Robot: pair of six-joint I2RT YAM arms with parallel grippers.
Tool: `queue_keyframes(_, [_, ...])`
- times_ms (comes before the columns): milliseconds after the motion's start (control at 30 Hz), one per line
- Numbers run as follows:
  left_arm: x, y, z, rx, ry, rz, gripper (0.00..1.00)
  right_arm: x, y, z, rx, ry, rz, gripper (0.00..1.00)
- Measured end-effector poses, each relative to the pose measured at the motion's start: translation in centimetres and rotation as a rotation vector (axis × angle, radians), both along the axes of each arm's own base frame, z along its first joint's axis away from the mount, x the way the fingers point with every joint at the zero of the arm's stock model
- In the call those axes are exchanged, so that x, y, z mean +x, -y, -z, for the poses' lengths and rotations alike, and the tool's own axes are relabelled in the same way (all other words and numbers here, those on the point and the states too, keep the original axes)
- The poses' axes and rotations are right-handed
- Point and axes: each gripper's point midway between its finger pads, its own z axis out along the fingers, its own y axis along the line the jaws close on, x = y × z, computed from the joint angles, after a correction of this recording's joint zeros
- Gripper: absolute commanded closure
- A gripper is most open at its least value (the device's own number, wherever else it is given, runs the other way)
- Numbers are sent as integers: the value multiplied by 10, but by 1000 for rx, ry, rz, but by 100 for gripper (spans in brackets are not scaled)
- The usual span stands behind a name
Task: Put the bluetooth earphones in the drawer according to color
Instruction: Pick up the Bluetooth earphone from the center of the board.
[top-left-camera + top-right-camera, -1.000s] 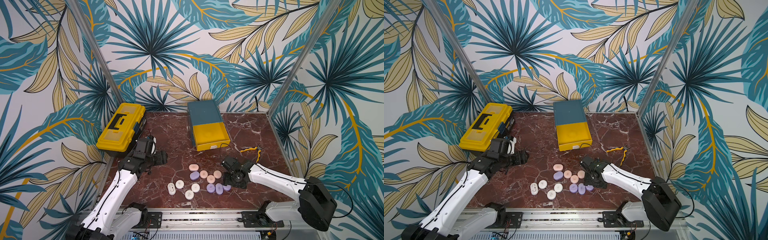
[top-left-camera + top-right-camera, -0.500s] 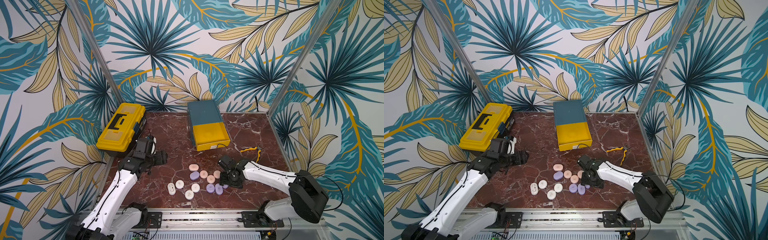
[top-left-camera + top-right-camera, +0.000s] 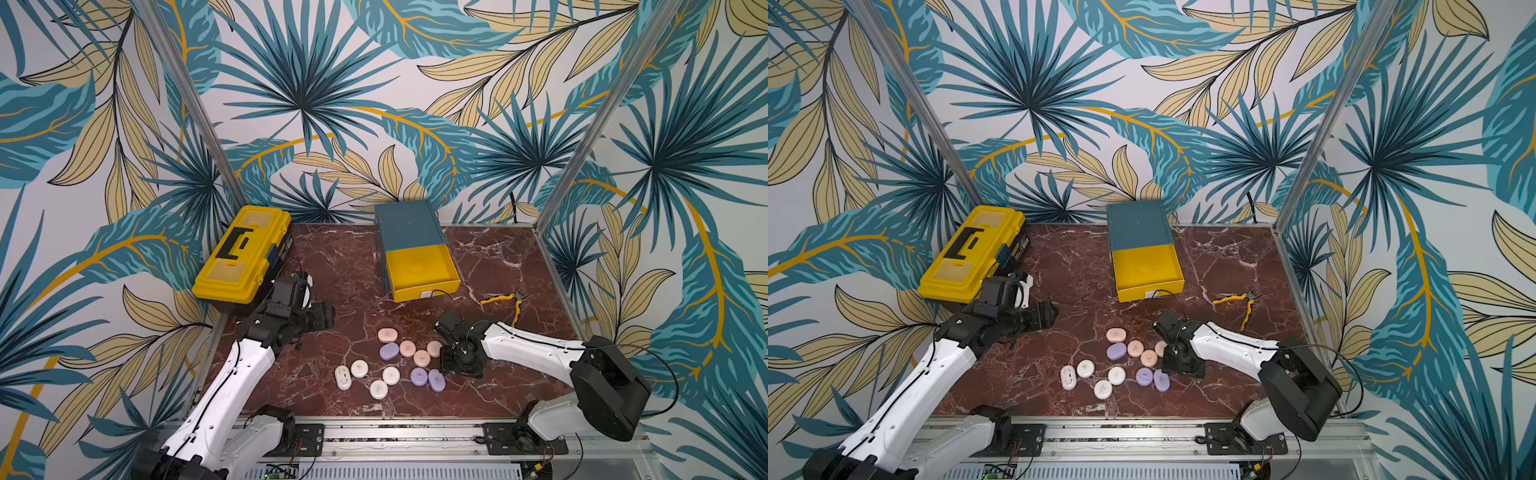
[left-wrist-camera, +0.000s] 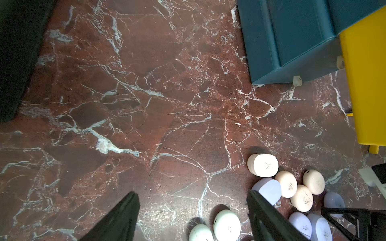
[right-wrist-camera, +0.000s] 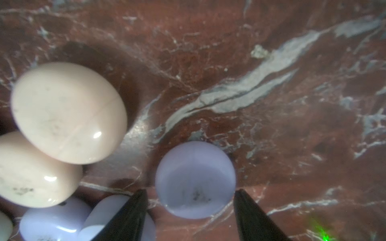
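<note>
The bluetooth earphones (image 3: 407, 348) lie in a cluster on the marble, in both top views: peach ones at the back, white ones (image 3: 359, 368) on the left, lilac ones (image 3: 419, 376) at the front right. My right gripper (image 3: 459, 363) points down at the cluster's right edge. In the right wrist view it is open (image 5: 190, 191), its black fingers (image 5: 133, 215) flanking one lilac earphone (image 5: 195, 179). My left gripper (image 3: 322, 316) hovers open left of the cluster, with nothing between its fingers (image 4: 191, 193). The drawer (image 3: 409, 232) stands behind with its yellow top tray (image 3: 419, 268) pulled out.
A yellow-and-black toolbox (image 3: 243, 253) sits at the back left, close to my left arm. Yellow-handled pliers (image 3: 505, 301) lie at the right, behind my right arm. The patterned walls close the table on three sides.
My right gripper has shifted left and forward onto the cluster's right edge, and its jaws have narrowed a little around the lilac earphone. The left arm has not moved.
</note>
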Motion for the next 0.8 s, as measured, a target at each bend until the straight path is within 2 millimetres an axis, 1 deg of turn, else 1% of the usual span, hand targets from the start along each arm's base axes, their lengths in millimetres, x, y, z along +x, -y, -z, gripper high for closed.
queue_keyframes(67, [0,0,0,0,0,0,14,0,2,2,-14,-2,0,23])
queue_keyframes(200, [0,1,0,-3,-1,2,14,2,6,5,-42,2,-6,22])
queue_keyframes(433, [0,1,0,-6,-2,4,14,9,6,4,-60,20,-22,28])
queue_keyframes(633, [0,1,0,-6,-1,5,15,14,3,1,-61,33,-39,28])
queue_keyframes(700, [-1,2,0,-7,-2,6,15,14,3,2,-67,29,-43,30])
queue_keyframes(800, [-1,2,0,-12,-3,9,15,15,4,4,-74,25,-48,38])
